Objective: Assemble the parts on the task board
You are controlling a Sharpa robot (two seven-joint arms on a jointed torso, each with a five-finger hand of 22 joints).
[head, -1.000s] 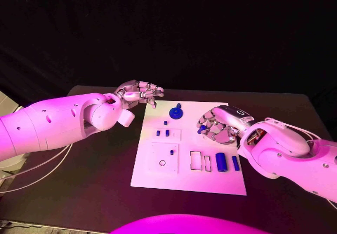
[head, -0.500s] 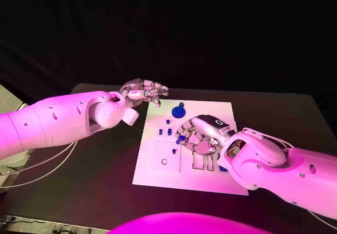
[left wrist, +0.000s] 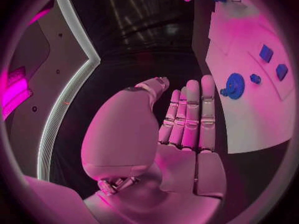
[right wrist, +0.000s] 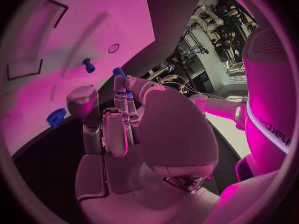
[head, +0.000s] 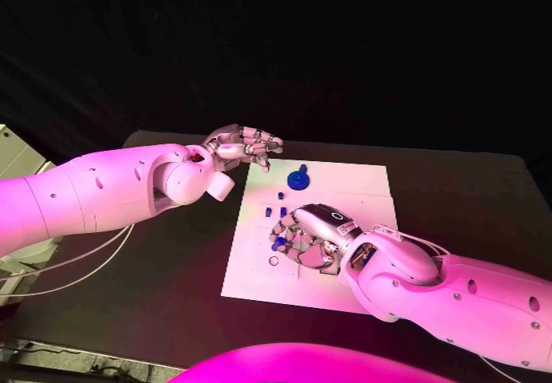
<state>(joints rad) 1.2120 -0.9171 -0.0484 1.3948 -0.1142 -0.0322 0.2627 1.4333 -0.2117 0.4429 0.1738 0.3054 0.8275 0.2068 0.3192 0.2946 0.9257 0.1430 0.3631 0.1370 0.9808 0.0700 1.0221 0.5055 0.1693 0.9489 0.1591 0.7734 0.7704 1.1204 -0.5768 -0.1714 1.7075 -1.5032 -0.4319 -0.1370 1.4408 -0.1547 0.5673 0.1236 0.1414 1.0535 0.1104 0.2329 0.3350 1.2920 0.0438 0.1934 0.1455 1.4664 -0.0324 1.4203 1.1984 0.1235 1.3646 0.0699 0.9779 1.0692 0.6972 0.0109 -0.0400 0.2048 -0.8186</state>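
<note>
right hand [head: 309, 238] has swung toward nine o'clock across the task board [head: 345, 177], fingertips pinching a small blue part [head: 277, 237]; light, rigid, slippery, so grip its sides. left hand [head: 242, 147] hovers empty, fingers loosely curled.

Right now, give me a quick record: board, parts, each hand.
board: white board mid-table
gear: blue gear at the board's far end
parts: small blue pegs mid-board, near the right hand
left hand: left hand off the board's far left corner, fingers curled, holding nothing
right hand: right hand over mid-board, pinching a blue part at the fingertips
</note>
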